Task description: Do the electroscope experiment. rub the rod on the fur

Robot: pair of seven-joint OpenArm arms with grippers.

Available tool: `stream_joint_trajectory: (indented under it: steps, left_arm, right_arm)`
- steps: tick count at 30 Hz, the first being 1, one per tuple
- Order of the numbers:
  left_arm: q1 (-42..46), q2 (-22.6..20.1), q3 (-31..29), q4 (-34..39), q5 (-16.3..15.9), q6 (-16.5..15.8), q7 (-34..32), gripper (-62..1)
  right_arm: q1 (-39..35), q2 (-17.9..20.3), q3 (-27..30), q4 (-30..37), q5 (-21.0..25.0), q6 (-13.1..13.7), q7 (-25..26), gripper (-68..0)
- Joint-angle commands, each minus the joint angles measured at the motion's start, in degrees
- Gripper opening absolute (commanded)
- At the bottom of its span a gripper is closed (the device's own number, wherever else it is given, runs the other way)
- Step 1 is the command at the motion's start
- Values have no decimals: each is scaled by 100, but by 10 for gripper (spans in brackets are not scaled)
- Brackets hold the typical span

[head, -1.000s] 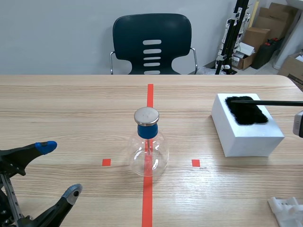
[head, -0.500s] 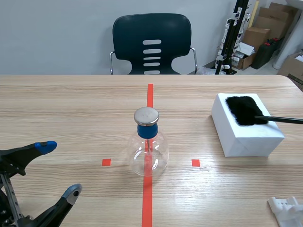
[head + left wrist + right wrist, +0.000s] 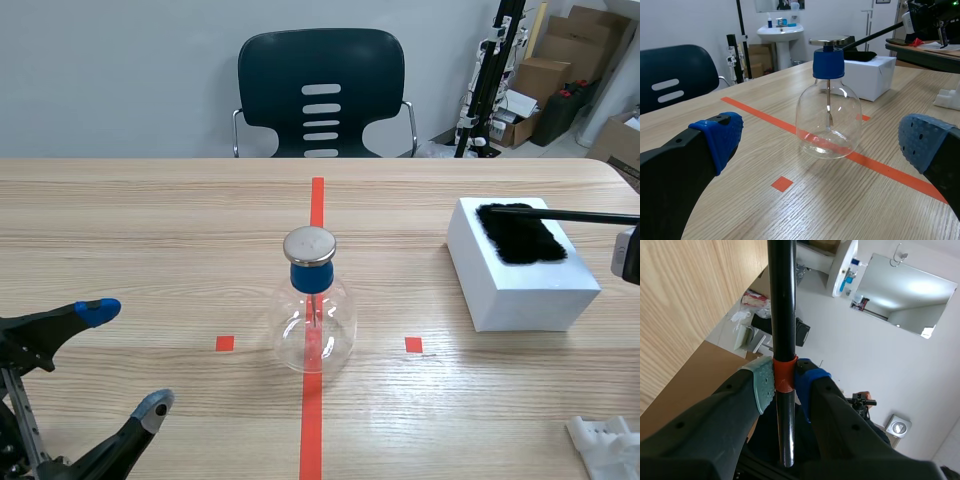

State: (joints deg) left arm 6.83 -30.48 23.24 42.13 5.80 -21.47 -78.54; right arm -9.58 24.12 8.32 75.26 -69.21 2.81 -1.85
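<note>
The right tool (image 3: 784,382) is pinching the rod (image 3: 781,300). Its grey-green pad (image 3: 763,385) and blue pad (image 3: 807,382) press on either side of an orange-red band around the black shaft, near the rod's held end. In the scene view only a small part of this tool shows, at the desk's right edge.

From there the rod reaches inward over the fur (image 3: 522,240) and crosses its far end. The rod's tip is at the fur's far corner, on the side nearer the middle of the desk. Whether the rod touches the fur or sits just above it cannot be told.

The fur is a black patch lying flat on top of a white block (image 3: 520,290), which stands on the desk (image 3: 150,230) close to the right edge.

A glass flask (image 3: 314,325) stands upright at the middle of the desk, on the long red tape line. It has a blue stopper (image 3: 310,276) topped by a round metal disc (image 3: 309,244), and a thin stem hangs down inside the glass.

The left tool (image 3: 125,358) is at the near left corner with its fingers spread wide and nothing between them. It faces the flask and is well apart from it.

A small white object (image 3: 610,445) lies at the near right corner. A dark chair (image 3: 320,90) stands behind the far edge.
</note>
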Motion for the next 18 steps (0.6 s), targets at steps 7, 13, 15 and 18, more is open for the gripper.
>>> stream_joint_trajectory:
  steps: [7, 13, 15, 18]
  left_arm:
    - [-20, -2, 4, 68, -42, -11, -101, 14]
    - [-20, -2, 4, 68, -42, -11, -101, 14]
    - [-20, -2, 4, 68, -42, -11, -103, 14]
    - [-17, -2, 4, 68, -42, -11, -103, 14]
  right_arm:
    - [-634, 269, 481, 48, 68, -219, -87, -671]
    - [-769, 262, 678, 46, 61, -208, -299, -671]
    - [-645, 223, 573, 46, -11, -166, -420, -671]
    - [-387, 175, 315, 44, -72, -138, -588, -671]
